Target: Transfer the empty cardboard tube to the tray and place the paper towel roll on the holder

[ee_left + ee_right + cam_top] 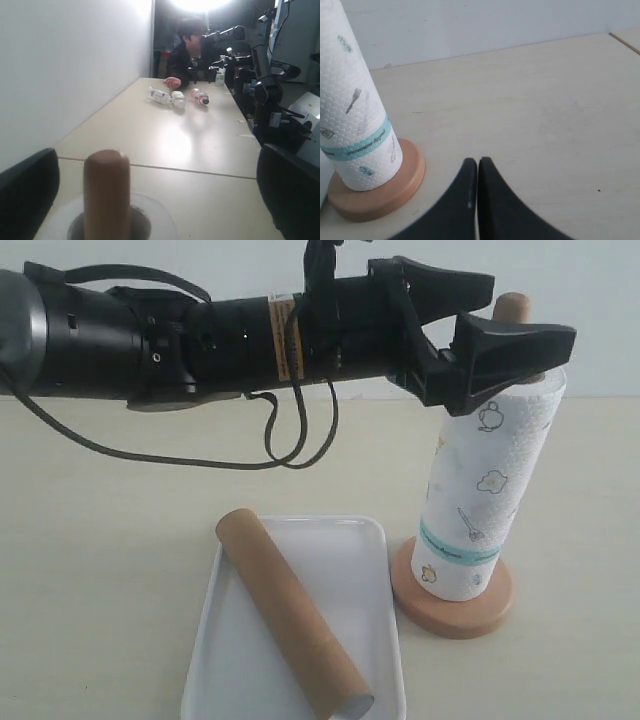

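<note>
Currently the left pincer (528, 312) straddles the holder's post above the paper towel roll (485, 480), open; a skewed retreat could topple the holder (455, 618); right pincer (477, 172) sits closed.

Paper towel roll (487, 490): white, embossed scale-like texture, small coloured cartoon prints (fork etc.), teal band w/ tiny lettering nr lower end. Holder (455, 618): light brown wood, plain. Cardboard tube (290, 610): plain brown outside, greyish inside. Tray (350, 550): glossy white, plain. Surface (100, 570): pale beige. Left fingers (515, 345) & right fingers (492, 200): black. Left arm (200, 335): black w/ yellow-orange label.
</note>
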